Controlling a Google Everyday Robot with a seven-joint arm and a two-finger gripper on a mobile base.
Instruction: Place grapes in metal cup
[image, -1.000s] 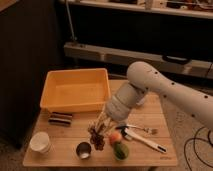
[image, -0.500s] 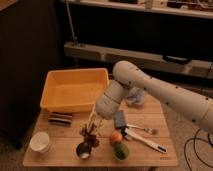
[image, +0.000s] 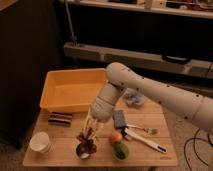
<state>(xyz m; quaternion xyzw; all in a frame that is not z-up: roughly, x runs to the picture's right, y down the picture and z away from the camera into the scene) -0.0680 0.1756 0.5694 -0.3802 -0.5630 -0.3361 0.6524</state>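
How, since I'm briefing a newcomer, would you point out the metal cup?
On the wooden table, look at the front edge, before the yellow bin. The metal cup sits directly under the gripper holding grapes; small, dark and shiny, unlike the white cup nearby.

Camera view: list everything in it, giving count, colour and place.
table: one, wooden, foreground
tub: one, yellow, table's back left
block: one, dark, before tub
paper cup: one, white, front left
metal cup: one, silvery, front edge
grapes: one bunch, dark, above metal cup
sponge: one, blue-grey, table centre
round fruit: one, orange, right of metal cup
green fruit: one, green, before the orange
fork: one, silvery, right of sponge
utensil: one, white, front right
bag: one, bluish, behind the arm
arm: one, white, from right
gripper: one, pale, over metal cup, shut on grapes
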